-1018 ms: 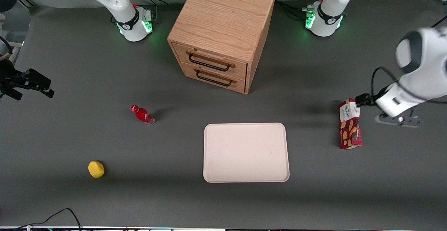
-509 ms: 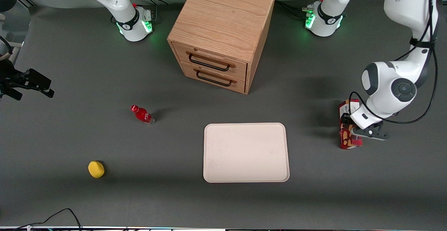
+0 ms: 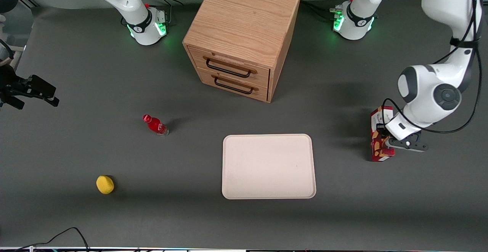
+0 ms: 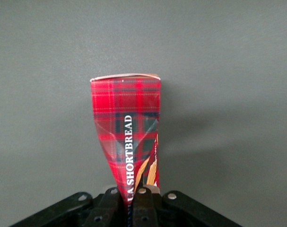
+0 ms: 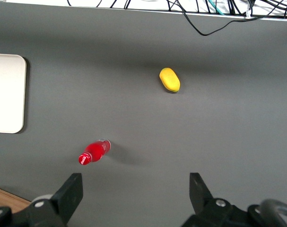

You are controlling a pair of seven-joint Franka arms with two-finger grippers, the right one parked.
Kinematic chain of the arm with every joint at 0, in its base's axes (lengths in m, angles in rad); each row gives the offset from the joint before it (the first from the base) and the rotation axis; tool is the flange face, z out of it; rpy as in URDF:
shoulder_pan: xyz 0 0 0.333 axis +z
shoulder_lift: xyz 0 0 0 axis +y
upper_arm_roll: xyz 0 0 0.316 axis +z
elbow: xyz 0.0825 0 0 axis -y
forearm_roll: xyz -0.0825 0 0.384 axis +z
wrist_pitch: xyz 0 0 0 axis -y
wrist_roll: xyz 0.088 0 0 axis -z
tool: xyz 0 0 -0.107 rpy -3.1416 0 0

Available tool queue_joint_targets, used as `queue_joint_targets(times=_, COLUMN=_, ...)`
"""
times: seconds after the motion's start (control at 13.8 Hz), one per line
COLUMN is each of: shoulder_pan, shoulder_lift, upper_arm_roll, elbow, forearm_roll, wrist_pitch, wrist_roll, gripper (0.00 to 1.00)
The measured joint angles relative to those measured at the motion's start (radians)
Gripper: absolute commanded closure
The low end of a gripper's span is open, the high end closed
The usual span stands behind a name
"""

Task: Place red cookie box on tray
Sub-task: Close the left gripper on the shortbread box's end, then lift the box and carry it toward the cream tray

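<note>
The red cookie box lies on the dark table toward the working arm's end, apart from the tray. It is a long tartan-red carton with cookie pictures. My left gripper is on the box's middle and shut on it. In the left wrist view the box is pinched narrow between the gripper's black fingers and widens away from them. The cream-white tray lies flat at the table's middle, nearer the front camera than the cabinet, with nothing on it. Its corner shows in the right wrist view.
A wooden two-drawer cabinet stands farther from the front camera than the tray. A small red bottle and a yellow object lie toward the parked arm's end. Bare table separates the box and the tray.
The left arm swung in over the cookie box and came down on its middle. The fingers now pinch the box; its end nearer the front camera has shifted slightly.
</note>
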Motion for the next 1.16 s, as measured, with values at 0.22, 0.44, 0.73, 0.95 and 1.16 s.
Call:
queue_joint_targets(times=0.22, shoulder_pan=-0.001, shoulder_lift=-0.083, upper_arm_roll=-0.01, elbow=0.178, forearm_roll=-0.023, wrist_pitch=-0.34, wrist_roll=-0.049, gripper=1.0)
queue_joint_targets(times=0.44, shoulder_pan=-0.007, shoulder_lift=-0.113, upper_arm_roll=-0.111, elbow=0.415, forearm_roll=-0.027, wrist_pitch=-0.592, wrist_roll=-0.255, gripper=1.0)
queue_joint_targets(times=0.73, shoulder_pan=-0.025, shoulder_lift=-0.005, upper_arm_roll=-0.34, elbow=0.518, forearm_roll=0.003, wrist_pitch=-0.518, wrist_roll=-0.593, gripper=1.0)
queue_joint_targets(times=0.95, shoulder_pan=-0.044, shoulder_lift=0.179, upper_arm_roll=-0.422, elbow=0.527, forearm_roll=0.187, wrist_pitch=-0.293, wrist_roll=-0.74, gripper=1.0)
queue_joint_targets(times=1.16, shoulder_pan=-0.051, shoulder_lift=0.365, upper_arm_roll=-0.43, elbow=0.535, forearm_roll=0.387, wrist_pitch=-0.095, wrist_roll=-0.85, gripper=0.01)
